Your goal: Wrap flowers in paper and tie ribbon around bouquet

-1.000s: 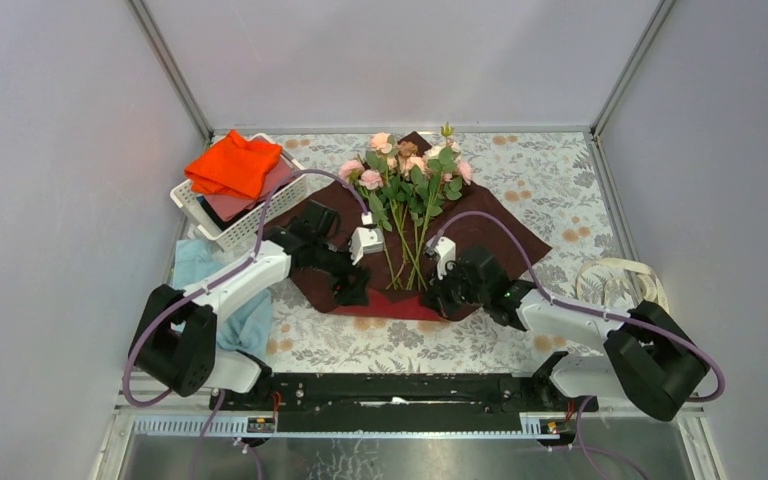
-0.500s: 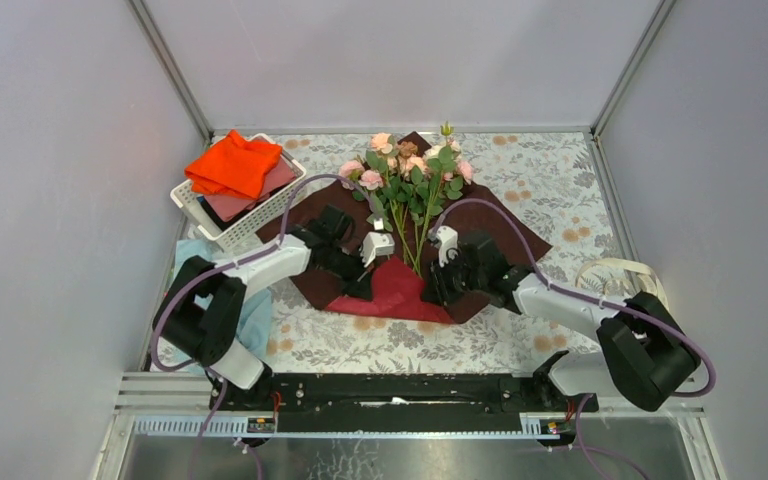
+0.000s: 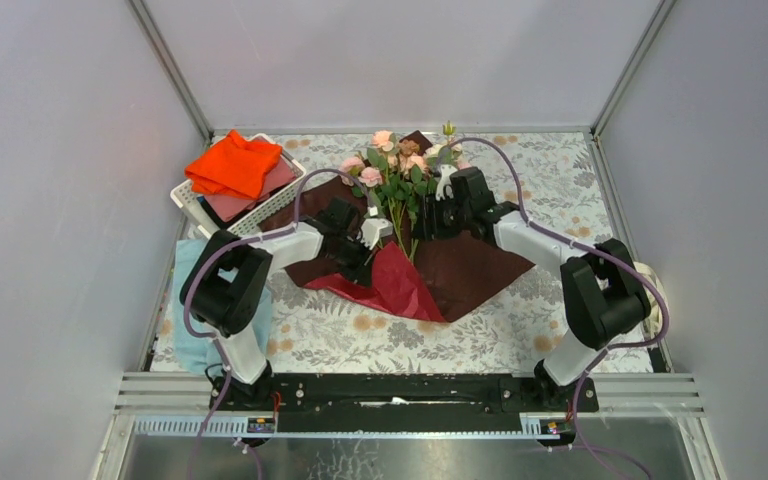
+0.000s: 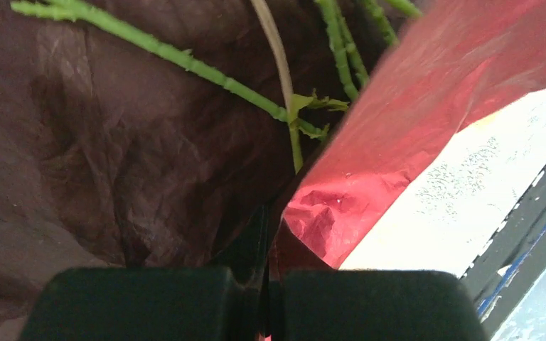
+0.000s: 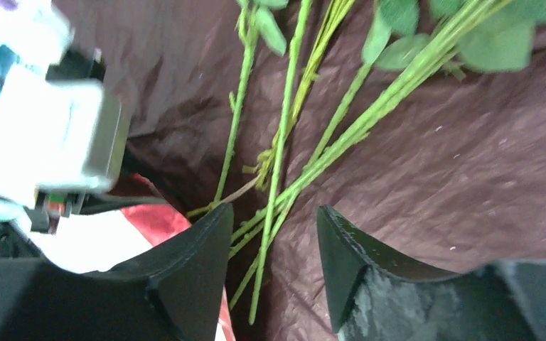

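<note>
Floral tablecloth (image 3: 360,345) between grey walls (image 3: 60,150)

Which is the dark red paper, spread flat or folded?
Partly folded: the left gripper pinches an edge of the paper, turned over, bright red underside showing.

White basket (image 3: 235,232) far left on flower-patterned worktop (image 3: 550,175), orange cloth (image 3: 232,165) piled on top. Light blue cloth (image 3: 192,345) just nearer than basket.

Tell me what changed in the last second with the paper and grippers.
The left gripper shut on the paper at its near edge and held it low beside the stems, showing its bright red underside. The right gripper opened, let go and moved away to straddle the flowers. Those and the basket stayed put.
</note>
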